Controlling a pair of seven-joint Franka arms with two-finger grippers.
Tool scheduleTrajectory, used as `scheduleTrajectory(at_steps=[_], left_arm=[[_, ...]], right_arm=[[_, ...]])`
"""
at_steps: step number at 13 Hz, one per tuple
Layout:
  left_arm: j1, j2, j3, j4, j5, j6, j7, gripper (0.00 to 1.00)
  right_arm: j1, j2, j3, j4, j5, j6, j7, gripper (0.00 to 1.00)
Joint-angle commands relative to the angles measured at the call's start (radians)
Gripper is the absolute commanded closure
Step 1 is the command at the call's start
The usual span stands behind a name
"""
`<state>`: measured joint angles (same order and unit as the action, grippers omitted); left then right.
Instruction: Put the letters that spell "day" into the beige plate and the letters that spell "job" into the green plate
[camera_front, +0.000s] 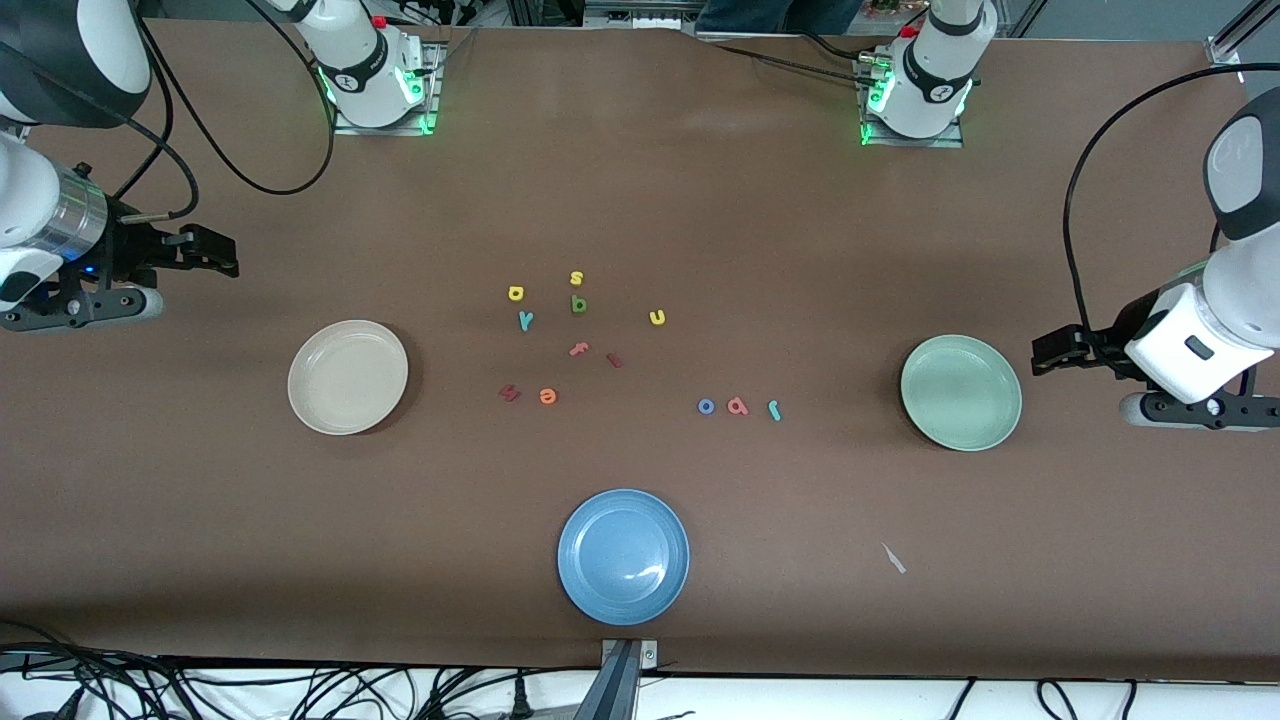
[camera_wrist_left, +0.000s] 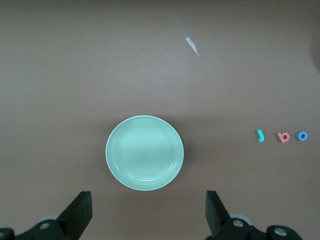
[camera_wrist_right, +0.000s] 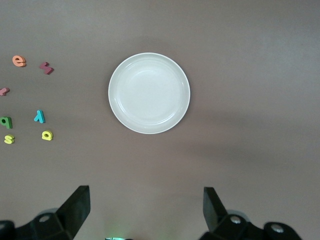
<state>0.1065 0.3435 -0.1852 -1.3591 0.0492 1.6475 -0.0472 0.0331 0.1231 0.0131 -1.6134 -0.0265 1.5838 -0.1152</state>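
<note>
Two plain round plates, beige plate (camera_front: 347, 377) and green plate (camera_front: 961, 392), hold nothing.

left arm: held raised at its end of the table
left gripper (camera_wrist_left: 147, 212): jaws spread wide, nothing held
right arm: held raised likewise
right gripper (camera_wrist_right: 145, 210): jaws spread wide, nothing held

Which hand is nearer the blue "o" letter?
Left. The left hand hangs by the green plate near the blue "o"; the right hand waits at the other table end.
</note>
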Motion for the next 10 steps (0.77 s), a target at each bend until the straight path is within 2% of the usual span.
scheduleTrajectory(at_steps=[1, 10], left_arm=[[0.001, 0.006, 0.000, 0.020, -0.017, -0.022, 0.030, 0.00], [0.010, 0.006, 0.001, 0.014, -0.018, -0.025, 0.029, 0.00]], right_arm=[[0.004, 0.010, -0.001, 0.033, -0.007, -0.015, -0.005, 0.00], [0.004, 0.021, -0.001, 0.026, -0.003, -0.018, -0.011, 0.00]])
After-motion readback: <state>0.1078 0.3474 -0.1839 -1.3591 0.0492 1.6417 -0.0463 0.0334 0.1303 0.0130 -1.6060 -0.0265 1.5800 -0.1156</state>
